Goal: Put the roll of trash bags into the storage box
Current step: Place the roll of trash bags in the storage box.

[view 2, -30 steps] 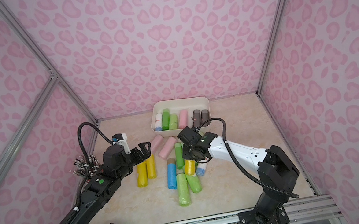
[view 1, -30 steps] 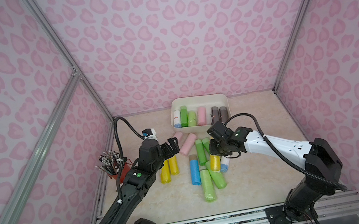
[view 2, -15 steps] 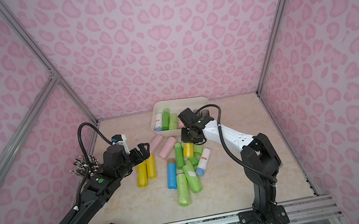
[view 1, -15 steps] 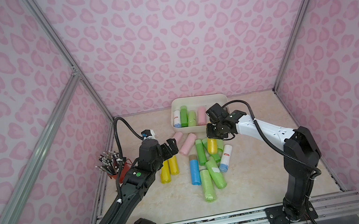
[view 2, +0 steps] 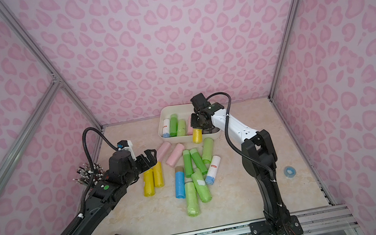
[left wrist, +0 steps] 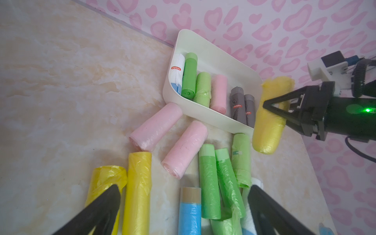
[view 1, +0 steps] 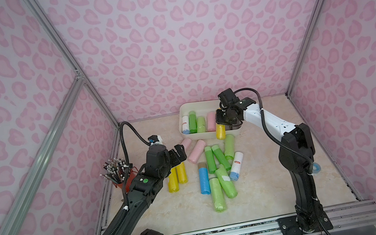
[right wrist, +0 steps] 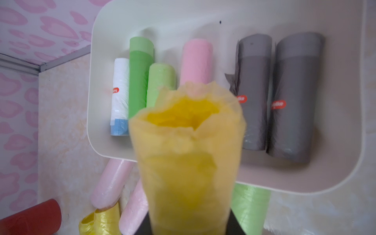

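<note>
In both top views the right gripper (view 1: 220, 125) (view 2: 196, 129) is clamped on the yellow roll (view 1: 220, 132) (view 2: 197, 136), which hangs upright over the near wall of the storage box (view 1: 183, 117). The left gripper (view 1: 179, 153) gapes empty, left of the loose rolls (view 1: 214, 160). Left wrist view: the jaws pinch the roll's (left wrist: 268, 126) upper half. Right wrist view: the roll (right wrist: 189, 152) juts from between the jaws, with the box (right wrist: 305, 179) beneath.

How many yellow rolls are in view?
3. One yellow roll hangs in the right gripper over the storage box's near edge; two lie side by side on the table by the left gripper. More may be hidden.
</note>
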